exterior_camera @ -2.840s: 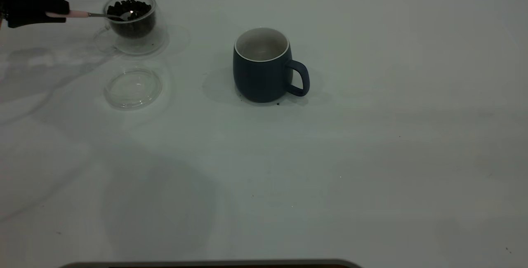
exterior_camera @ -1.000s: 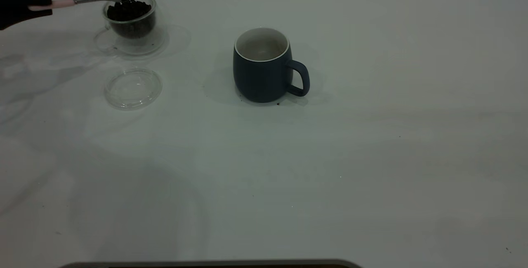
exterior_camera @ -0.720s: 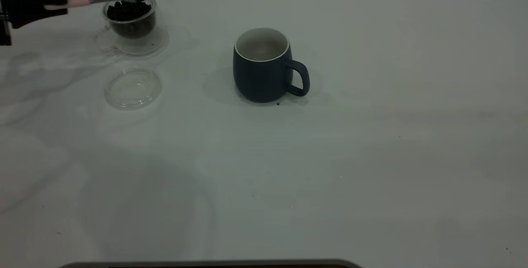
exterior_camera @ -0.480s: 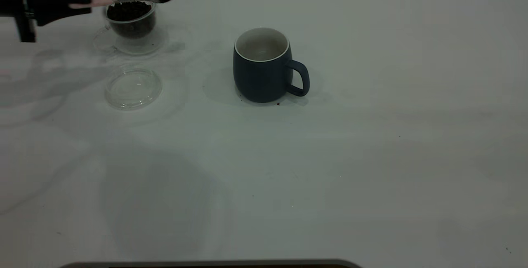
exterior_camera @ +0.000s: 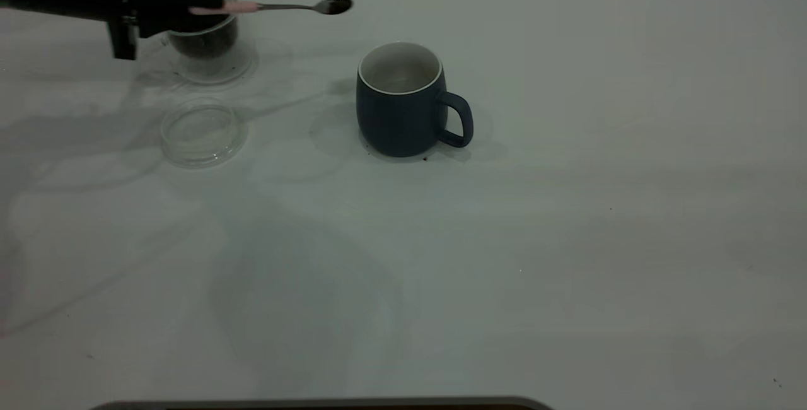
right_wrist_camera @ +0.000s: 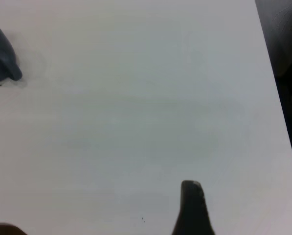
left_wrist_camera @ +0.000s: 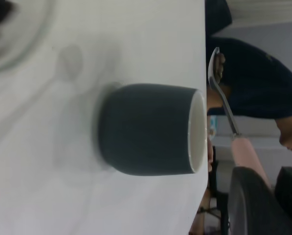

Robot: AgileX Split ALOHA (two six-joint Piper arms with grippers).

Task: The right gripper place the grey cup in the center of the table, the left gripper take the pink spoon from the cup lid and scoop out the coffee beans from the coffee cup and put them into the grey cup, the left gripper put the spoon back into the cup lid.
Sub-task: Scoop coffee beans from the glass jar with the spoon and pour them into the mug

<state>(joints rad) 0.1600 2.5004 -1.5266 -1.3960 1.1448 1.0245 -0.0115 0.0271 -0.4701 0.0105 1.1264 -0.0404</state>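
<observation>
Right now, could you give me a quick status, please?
Left gripper shut on spoon, over glass cup. Path clear.

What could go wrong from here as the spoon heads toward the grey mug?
The left hand holds the pink spoon only by its handle end, bowl level and short of the grey cup; a tilt could drop any beans onto the table. In the left wrist view the bowl sits close above the rim, so lowering early might knock the cup. Whether beans remain in the bowl is unclear.

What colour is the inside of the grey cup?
White inside and on the rim of the grey cup, against a dark blue-grey outside; the exterior view shows it best.
</observation>
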